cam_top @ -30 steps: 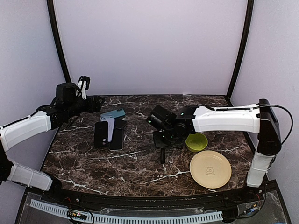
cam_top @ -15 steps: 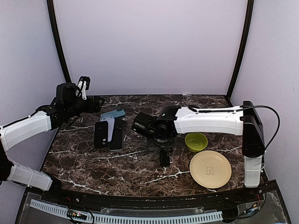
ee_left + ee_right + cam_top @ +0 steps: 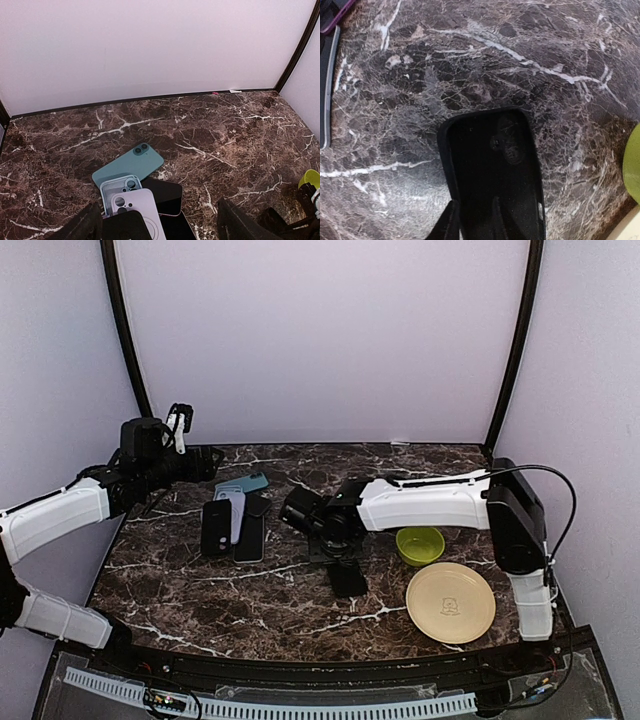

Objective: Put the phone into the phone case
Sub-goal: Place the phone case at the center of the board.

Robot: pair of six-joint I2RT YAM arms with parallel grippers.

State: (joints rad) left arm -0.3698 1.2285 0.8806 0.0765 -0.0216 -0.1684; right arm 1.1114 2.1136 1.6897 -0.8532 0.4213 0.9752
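**Right pincer eases off, and the case lies flat**

Right pincer (image 3: 474,209) is where we see the change. A second ago it was closed and the black case (image 3: 495,170) showed from above only as a thin dark sliver, on edge near the green bowl (image 3: 420,543). Now the case lies flat on the tabletop (image 3: 200,590), hollow side up, and the arm has swung left from the bowl toward the middle.

In the wrist view the jaws stand narrowly apart, straddling the case's near rim. One finger is outside the wall and the other is inside the hollow, clear of that wall. We read that as a grip just released rather than one being held, though the opening is small and the fingers have not yet left the case.

For the task, this means the case is set down ready to receive a phone, with its open face up and nothing lying in it. No phone is in either pincer. The phone pile (image 3: 235,520) sits on the left part of the tabletop, apart from the case, with dark handsets and pale cases overlapping one another. We cannot tell which handset is meant for this case.

Left pincer (image 3: 162,222) hangs above the pile with its jaws wide and nothing between them, where it hung a second ago. In our judgement the fetching of a phone comes next, and the insertion has not begun.
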